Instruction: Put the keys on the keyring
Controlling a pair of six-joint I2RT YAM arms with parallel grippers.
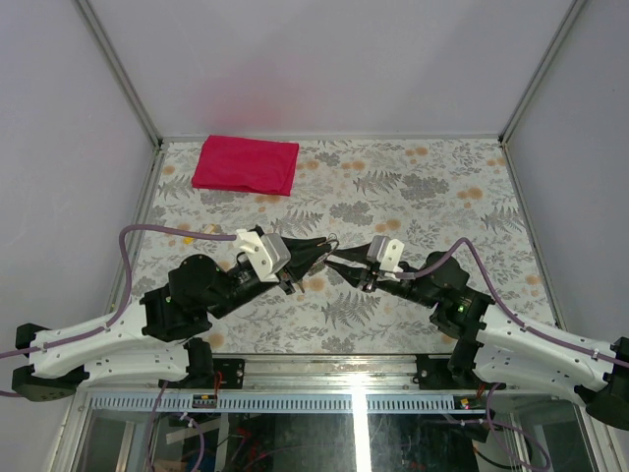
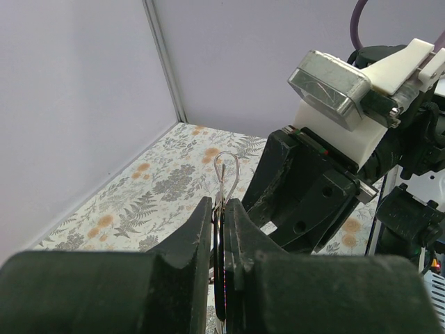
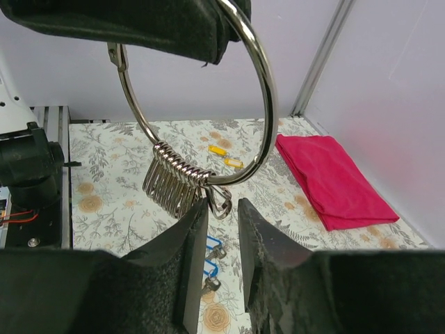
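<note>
**Holding the keyring up over the counter**

My left pincer is clenched on the keyring, which hangs above the counter. My right pincer is released, with its tips just under the cluster of small rings. The keys lie on the counter below.

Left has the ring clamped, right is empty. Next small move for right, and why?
Likely close the right gripper on the cluster of small rings just above its tips. Its fingers stand apart holding nothing, the left gripper is shut on the big ring carrying the keyring, and no key is threaded yet.
</note>
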